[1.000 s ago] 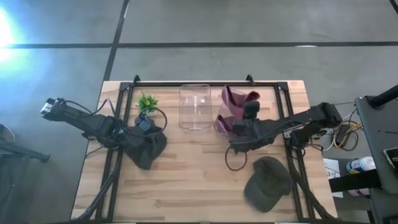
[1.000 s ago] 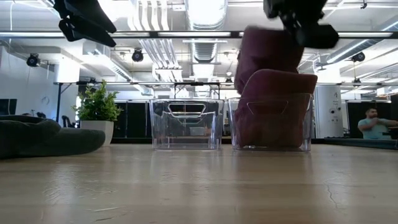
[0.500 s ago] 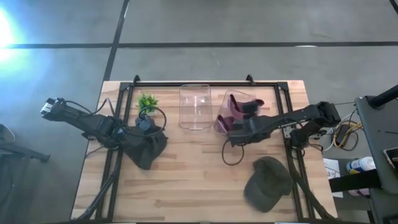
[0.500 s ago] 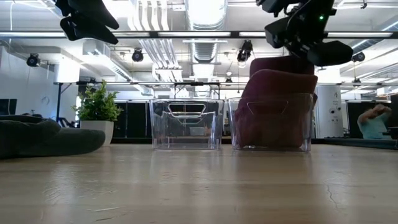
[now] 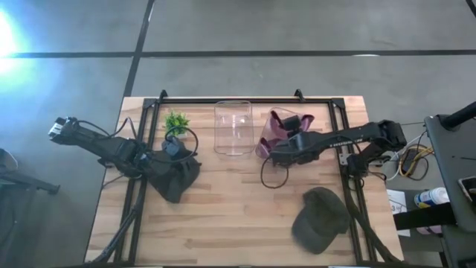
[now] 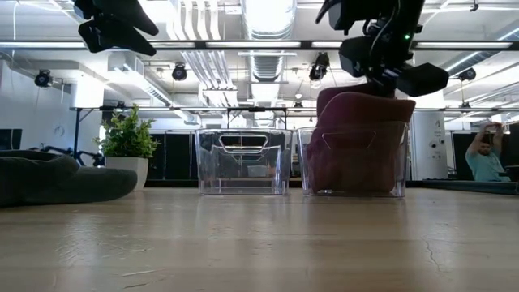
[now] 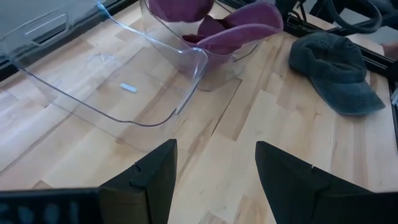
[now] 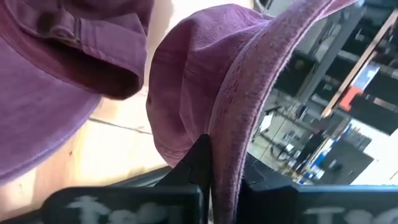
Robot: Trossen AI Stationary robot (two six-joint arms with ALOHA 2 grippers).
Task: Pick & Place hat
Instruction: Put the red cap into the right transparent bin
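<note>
Over the clear plastic bin (image 5: 269,146), the right gripper (image 5: 295,141) stays pinched on the maroon cloth hat (image 8: 205,106) to seat it inside, while the left gripper (image 7: 214,165), fingers apart, hovers above a dark hat (image 5: 175,176).

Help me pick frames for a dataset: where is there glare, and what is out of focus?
High view: bright glare at the left edge, off the table. Low view: ceiling lights blow out. Right wrist view: the maroon hat fills the frame, its nearest folds soft.
</note>
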